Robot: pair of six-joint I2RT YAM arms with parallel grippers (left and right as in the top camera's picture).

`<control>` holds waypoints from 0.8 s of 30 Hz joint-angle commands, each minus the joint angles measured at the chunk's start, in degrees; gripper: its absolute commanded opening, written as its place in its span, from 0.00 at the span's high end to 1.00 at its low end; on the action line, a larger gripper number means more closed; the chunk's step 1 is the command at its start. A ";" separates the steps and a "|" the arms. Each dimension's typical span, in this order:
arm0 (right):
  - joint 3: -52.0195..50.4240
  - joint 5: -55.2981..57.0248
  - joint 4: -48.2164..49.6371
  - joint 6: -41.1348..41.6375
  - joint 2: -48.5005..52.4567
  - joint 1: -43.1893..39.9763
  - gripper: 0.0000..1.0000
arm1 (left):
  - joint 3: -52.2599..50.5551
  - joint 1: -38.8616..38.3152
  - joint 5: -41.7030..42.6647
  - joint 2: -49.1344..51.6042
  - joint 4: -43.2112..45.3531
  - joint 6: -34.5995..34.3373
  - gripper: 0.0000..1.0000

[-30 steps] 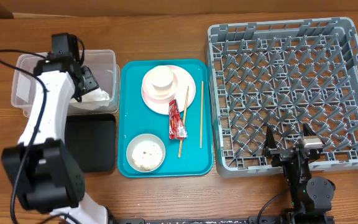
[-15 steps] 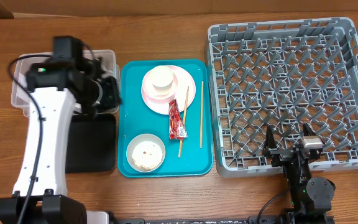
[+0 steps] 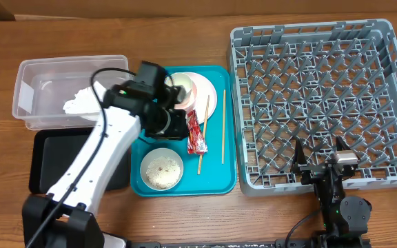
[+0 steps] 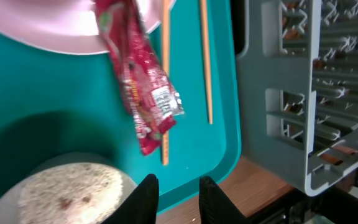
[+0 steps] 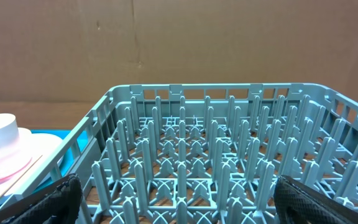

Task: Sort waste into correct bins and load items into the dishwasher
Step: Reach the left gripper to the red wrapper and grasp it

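My left gripper (image 3: 180, 127) (image 4: 176, 200) is open and empty, well above the teal tray (image 3: 143, 89), just left of the red snack wrapper (image 3: 197, 134) (image 4: 140, 81). Two wooden chopsticks (image 3: 223, 127) (image 4: 206, 62) lie beside the wrapper. A bowl with rice-like scraps (image 3: 161, 168) (image 4: 67, 193) sits at the tray's front. The pink plate (image 3: 204, 89) (image 4: 42, 25) carries a white cup (image 3: 182, 84), partly hidden by my arm. The crumpled napkin (image 3: 78, 103) lies in the clear tub (image 3: 26, 89). My right gripper (image 3: 320, 162) (image 5: 182, 199) is open over the grey dish rack (image 3: 322, 89) (image 5: 216, 162).
The black tray (image 3: 54, 172) lies in front of the clear tub. The dish rack also shows in the left wrist view (image 4: 316, 93), right of the teal tray (image 4: 42, 106). Bare wooden table (image 3: 185, 213) runs along the front edge.
My left arm swung right from the clear tub to above the teal tray. The napkin stays in the tub. The right arm has not moved.
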 commanded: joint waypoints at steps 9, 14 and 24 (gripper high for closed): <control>-0.61 -0.35 0.48 -0.02 -0.68 -0.24 0.00 | -0.76 -12.22 -22.86 0.37 4.70 -13.90 0.52; -0.61 -0.35 0.48 -0.02 -0.68 -0.24 0.00 | -0.79 -13.68 -28.37 0.37 4.87 -18.56 0.51; -0.61 -0.35 0.48 -0.04 -0.68 -0.24 0.00 | -2.12 -14.19 -28.52 0.37 6.49 -19.30 0.50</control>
